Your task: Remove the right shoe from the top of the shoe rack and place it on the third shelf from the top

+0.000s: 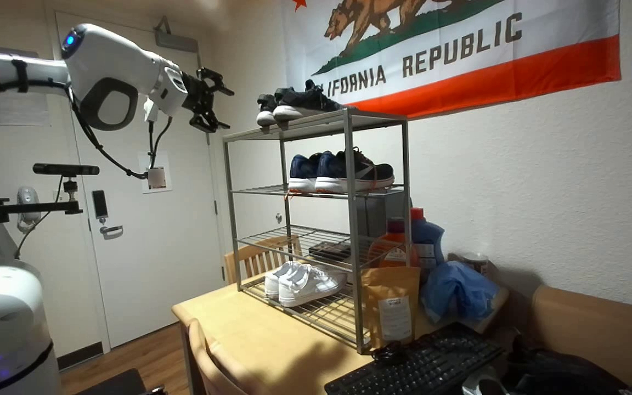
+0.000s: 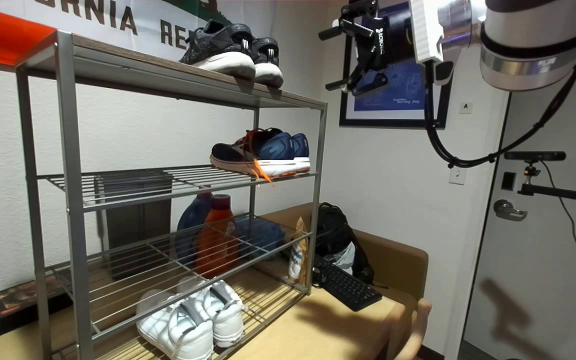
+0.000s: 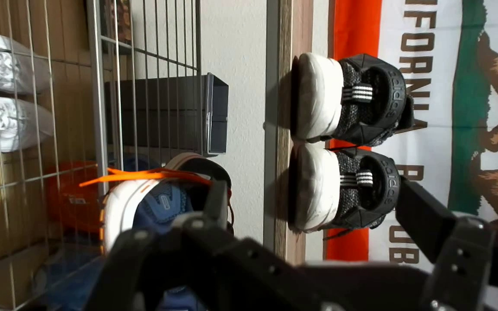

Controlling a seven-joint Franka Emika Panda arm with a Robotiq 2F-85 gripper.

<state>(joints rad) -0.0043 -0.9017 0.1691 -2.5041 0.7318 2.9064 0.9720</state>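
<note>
the right shoe [image 3: 346, 189] and one black twin [image 3: 352, 101] topped one shoe rack [image 1: 353, 219]; two blue shoes [image 1: 331, 174], two white shoes [image 1: 306, 286] sat lower; gripper [image 2: 325, 61] held its fingers apart; two bottles [image 1: 429, 237], one keyboard [image 1: 420, 359] nearby.

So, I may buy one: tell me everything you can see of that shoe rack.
The shoe rack is grey, apparently metal, with four corner posts, a flat wood-look top and three wire shelves. It stands upright on a pale table. Black shoes rest on top, blue shoes on the shelf below, white shoes on the lowest.
</note>
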